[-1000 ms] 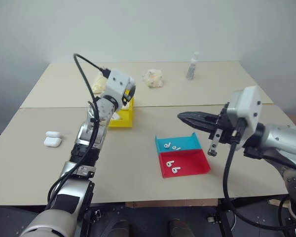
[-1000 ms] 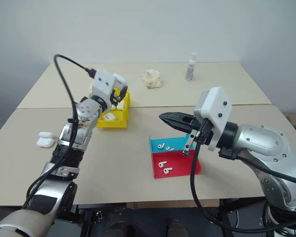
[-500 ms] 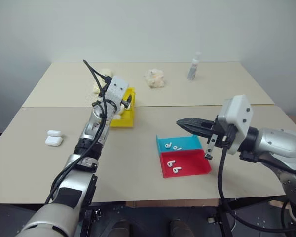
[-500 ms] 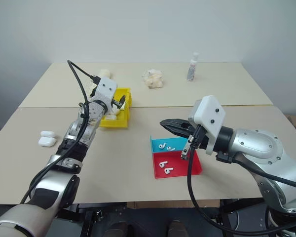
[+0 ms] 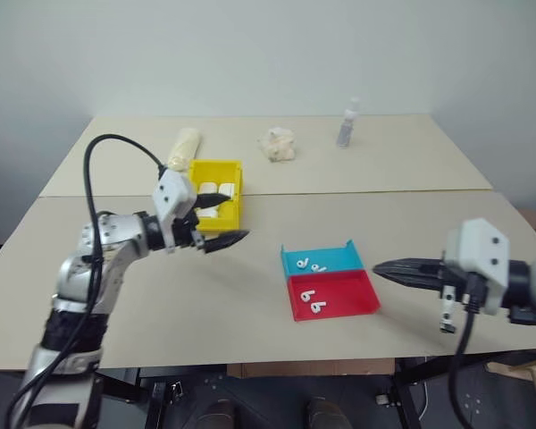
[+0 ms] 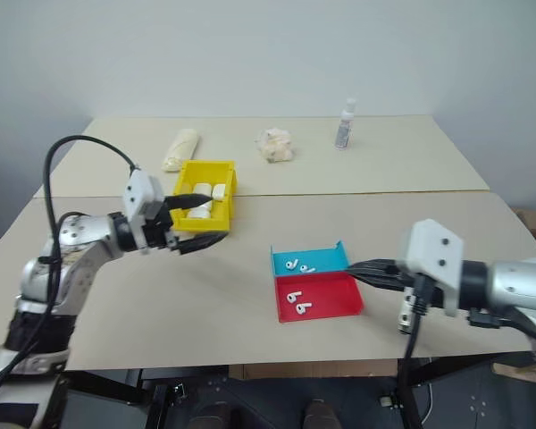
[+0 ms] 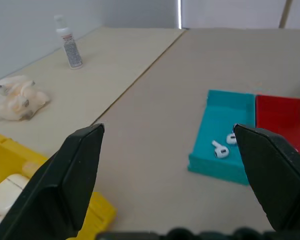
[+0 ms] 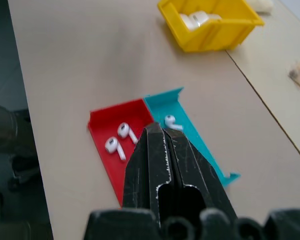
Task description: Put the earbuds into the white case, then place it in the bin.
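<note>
The yellow bin (image 5: 235, 204) stands left of centre and holds several white cases (image 5: 213, 189). My left gripper (image 5: 232, 217) hovers just in front of the bin's near right corner. It is open with nothing in it and points toward the trays. Two earbuds (image 5: 314, 265) lie in the blue tray (image 5: 339, 258), and two more earbuds (image 5: 313, 302) lie in the red tray (image 5: 348, 292). My right gripper (image 5: 381, 266) is shut and empty, its tip just right of the trays. In the right wrist view the shut fingers (image 8: 160, 150) overlap the two trays.
A small bottle (image 5: 346, 125), a crumpled cream wad (image 5: 278, 143) and a cream roll (image 5: 182, 147) sit on the far table. A seam between the two tables runs under the bin. The left wrist view shows the bin's corner (image 7: 97, 210) close to that gripper.
My left gripper opened wider over the bin, then pulled back and swung to point right. My right gripper drew away rightward and lower, clear of the trays.
</note>
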You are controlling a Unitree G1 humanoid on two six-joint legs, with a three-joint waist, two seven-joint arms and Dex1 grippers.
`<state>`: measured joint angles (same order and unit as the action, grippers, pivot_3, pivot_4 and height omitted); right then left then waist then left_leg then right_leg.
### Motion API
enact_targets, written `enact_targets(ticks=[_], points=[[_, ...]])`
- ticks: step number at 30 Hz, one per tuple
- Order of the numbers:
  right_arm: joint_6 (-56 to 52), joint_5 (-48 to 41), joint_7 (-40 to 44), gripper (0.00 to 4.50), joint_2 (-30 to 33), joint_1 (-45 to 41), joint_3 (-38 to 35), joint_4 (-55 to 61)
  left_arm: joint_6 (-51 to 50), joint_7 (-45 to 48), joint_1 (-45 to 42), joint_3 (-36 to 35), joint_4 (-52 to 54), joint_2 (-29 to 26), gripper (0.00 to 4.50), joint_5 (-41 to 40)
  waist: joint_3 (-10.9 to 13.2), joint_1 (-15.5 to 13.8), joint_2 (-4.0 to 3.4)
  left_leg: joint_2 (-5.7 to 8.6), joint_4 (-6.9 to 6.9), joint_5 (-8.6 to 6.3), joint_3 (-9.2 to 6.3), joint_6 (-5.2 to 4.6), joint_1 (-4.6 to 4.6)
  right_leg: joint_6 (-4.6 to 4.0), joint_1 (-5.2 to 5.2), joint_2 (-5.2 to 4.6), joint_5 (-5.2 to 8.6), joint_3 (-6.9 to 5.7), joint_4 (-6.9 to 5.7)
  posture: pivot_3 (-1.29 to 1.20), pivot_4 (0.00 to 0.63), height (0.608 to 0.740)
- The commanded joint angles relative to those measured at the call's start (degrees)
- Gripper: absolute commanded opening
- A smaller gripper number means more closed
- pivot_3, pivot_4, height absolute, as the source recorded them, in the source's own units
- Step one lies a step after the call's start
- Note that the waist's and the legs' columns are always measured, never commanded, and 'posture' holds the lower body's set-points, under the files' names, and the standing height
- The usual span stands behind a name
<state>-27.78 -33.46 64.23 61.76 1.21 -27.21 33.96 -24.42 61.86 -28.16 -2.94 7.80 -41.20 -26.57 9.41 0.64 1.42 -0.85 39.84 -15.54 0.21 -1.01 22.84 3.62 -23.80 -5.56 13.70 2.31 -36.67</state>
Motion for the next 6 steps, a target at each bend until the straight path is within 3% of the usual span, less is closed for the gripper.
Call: enact_targets(ticks=[1, 6], points=[[6.61, 3.1, 7.52, 0.0, 0.83, 4.46, -7.39, -3.18, -1.16, 5.84, 4.46, -3.85, 6.14, -5.09, 4.48, -4.51, 0.0, 0.0, 0.0, -0.01, 0.0, 0.0, 0.0, -0.01, 0.05, 0.0, -0.04, 0.01, 0.0, -0.02, -0.02, 0.0, 0.15, 0.74], [10.78, 6.58, 10.48, 0.0, 1.05, 7.82, -9.2, -6.87, -0.42, 8.65, 10.3, -6.16, 9.94, -8.67, 4.48, -6.88, 0.0, -0.01, 0.0, -0.02, 0.02, -0.02, 0.01, -0.04, 0.03, 0.0, -0.08, -0.01, 0.0, 0.05, 0.05, 0.0, 0.15, 0.74]])
